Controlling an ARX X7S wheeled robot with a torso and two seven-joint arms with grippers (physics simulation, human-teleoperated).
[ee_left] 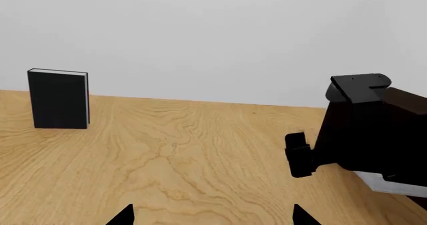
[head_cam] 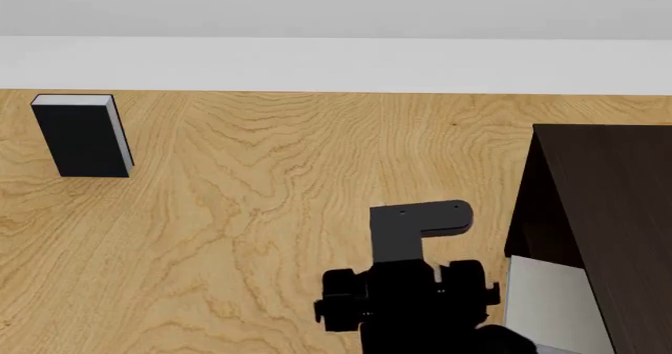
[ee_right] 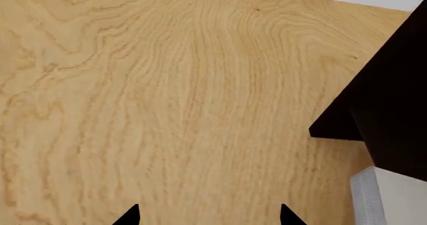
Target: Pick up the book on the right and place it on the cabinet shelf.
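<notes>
A light-grey book (head_cam: 548, 303) with white page edges lies flat at the foot of the very dark cabinet (head_cam: 614, 204), partly hidden by it. It also shows in the right wrist view (ee_right: 393, 200) and the left wrist view (ee_left: 393, 183). I cannot tell whether it rests on a shelf board. No second grey book is in view. My right gripper (ee_right: 208, 217) is open and empty over the wood surface, just left of the cabinet (ee_right: 393, 105). My left gripper (ee_left: 213, 217) is open and empty, low over the wood. The right arm (ee_left: 357, 130) stands in front of it.
A black book (head_cam: 82, 138) with white page edges stands upright at the far left of the wooden surface (head_cam: 263, 212), also seen in the left wrist view (ee_left: 59, 99). A pale wall runs behind the surface. The right arm's black wrist (head_cam: 410, 299) fills the lower middle of the head view.
</notes>
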